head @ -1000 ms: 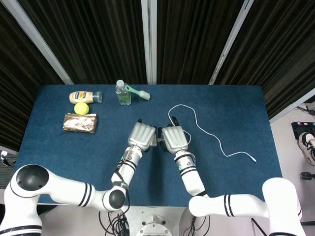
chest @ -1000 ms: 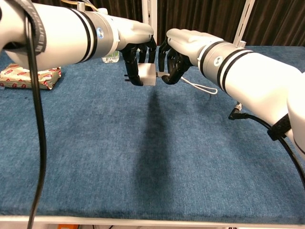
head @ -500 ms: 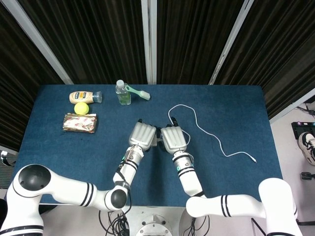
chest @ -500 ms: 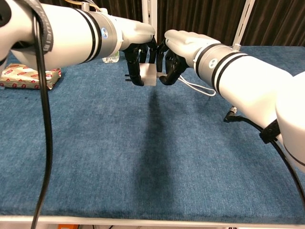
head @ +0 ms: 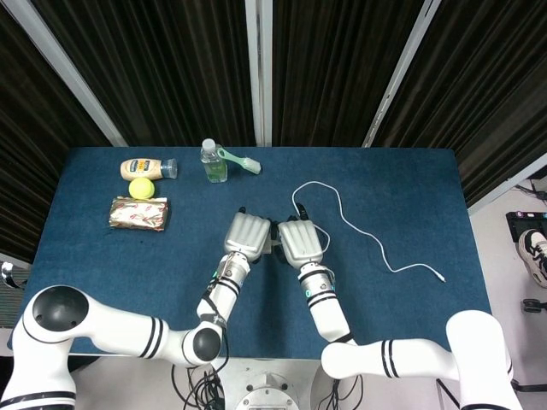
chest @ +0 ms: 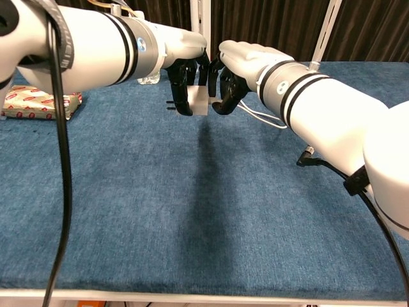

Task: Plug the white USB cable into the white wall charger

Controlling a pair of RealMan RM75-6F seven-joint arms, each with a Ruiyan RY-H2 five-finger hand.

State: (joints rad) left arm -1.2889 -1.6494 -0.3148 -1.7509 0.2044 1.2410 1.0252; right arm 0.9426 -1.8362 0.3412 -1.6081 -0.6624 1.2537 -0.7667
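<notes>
The charger (chest: 198, 100) is held above the table (chest: 192, 211) near its middle, gripped between the dark fingers of the left hand (chest: 185, 77); its prongs are seen poking out to the left in the chest view. The right hand (chest: 229, 80) is brought up against the charger's other face, fingers curled around the near end of the cable (head: 359, 226), whose plug is judged to be pinched there, though the plug itself is hidden by the fingers. Whether the plug is already seated in the port cannot be told; the two hands are seen touching or nearly so in the head view, so the task is judged to be at the insertion step, with the final push and the release left to be done. The rest of the cable is trailed across the table to the right, its free end (head: 441, 278) lying well apart from the hands. By count, one charger and one cable are seen. Along the far left of the table one condiment bottle (head: 147, 167), one yellow-green ball (head: 140, 188), one wrapped packet (head: 138, 213), one clear bottle (head: 214, 161) and one green brush (head: 240, 161) are laid, none of them needed for the task
</notes>
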